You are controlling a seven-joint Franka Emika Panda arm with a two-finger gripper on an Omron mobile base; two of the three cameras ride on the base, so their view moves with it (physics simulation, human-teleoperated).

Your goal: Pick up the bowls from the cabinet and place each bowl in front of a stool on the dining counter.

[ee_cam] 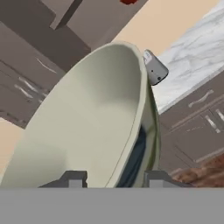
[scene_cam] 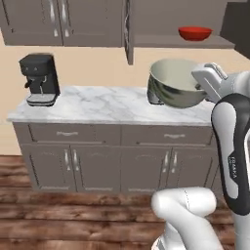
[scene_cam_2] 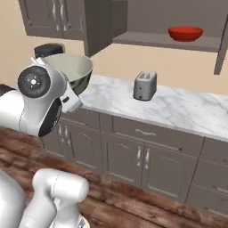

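Coffee machine [scene_cam: 40, 79]: one black machine at the left of the left base view, standing on the marble worktop surface [scene_cam: 105, 105] against the wall, apart from the work.

Cabinet [scene_cam: 63, 22]: grey-brown wall cabinet across the top of the frame; its right-hand door [scene_cam: 129, 31] stands open and edge-on, baring the inner shelf [scene_cam: 183, 42] so the bowls can be reached.

Grey-green bowl [scene_cam: 177, 82]: one, right of centre, held in the air above the worktop and below the shelf. It is tilted, cream inside showing, probably because it is gripped by its rim rather than cradled from beneath.

Tool [ee_cam: 114, 177]: at the bottom of the hand view the two dark tips sit either side of the bowl's wall, narrow and clamped on the rim; judged a firm hold on the grey-green bowl.

Red bowl [scene_cam: 195, 33]: one, upper right, upright on the cabinet shelf, not yet collected.

Toaster [scene_cam_2: 145, 86]: one small silver toaster, centre of the right base view, on the worktop.

Count: two bowls, one toaster, one coffee machine.

Step judged: first bowl is out of the cabinet and awaits carrying to the dining counter.
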